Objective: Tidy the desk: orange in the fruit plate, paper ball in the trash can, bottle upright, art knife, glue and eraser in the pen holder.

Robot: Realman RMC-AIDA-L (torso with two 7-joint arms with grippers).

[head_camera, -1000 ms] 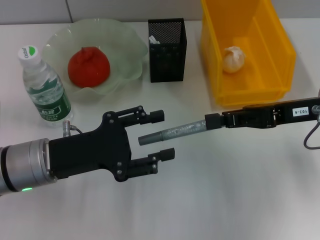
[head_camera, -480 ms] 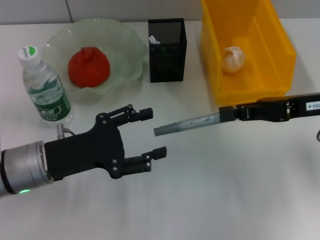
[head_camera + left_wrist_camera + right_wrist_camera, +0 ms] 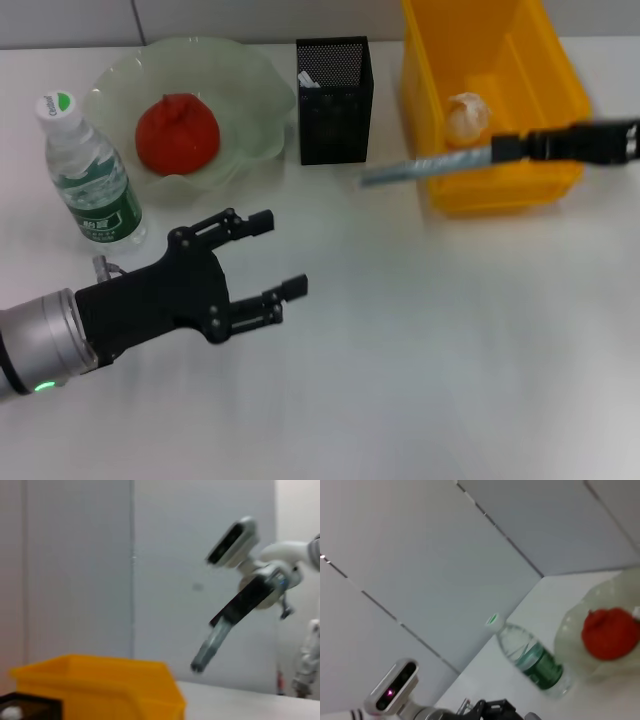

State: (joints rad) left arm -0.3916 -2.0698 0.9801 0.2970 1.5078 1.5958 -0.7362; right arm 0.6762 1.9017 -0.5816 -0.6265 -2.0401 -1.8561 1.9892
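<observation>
The art knife [image 3: 425, 164], a grey stick, is clamped in your right gripper [image 3: 500, 150], at three o'clock of the pen holder [image 3: 334, 100] and not yet in. The orange [image 3: 177, 132] sits in the fruit plate [image 3: 250, 80], the paper ball [image 3: 467, 117] in the trash can [image 3: 500, 190], the bottle [image 3: 88, 175] upright. Your left gripper [image 3: 270, 255] hovers with jaws wide over the table [image 3: 450, 350].

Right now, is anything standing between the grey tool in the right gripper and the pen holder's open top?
Nothing visible. The right gripper holds the art knife over the trash can's front wall, tip toward the pen holder; only bare table lies between. The left gripper is nearer the robot.
</observation>
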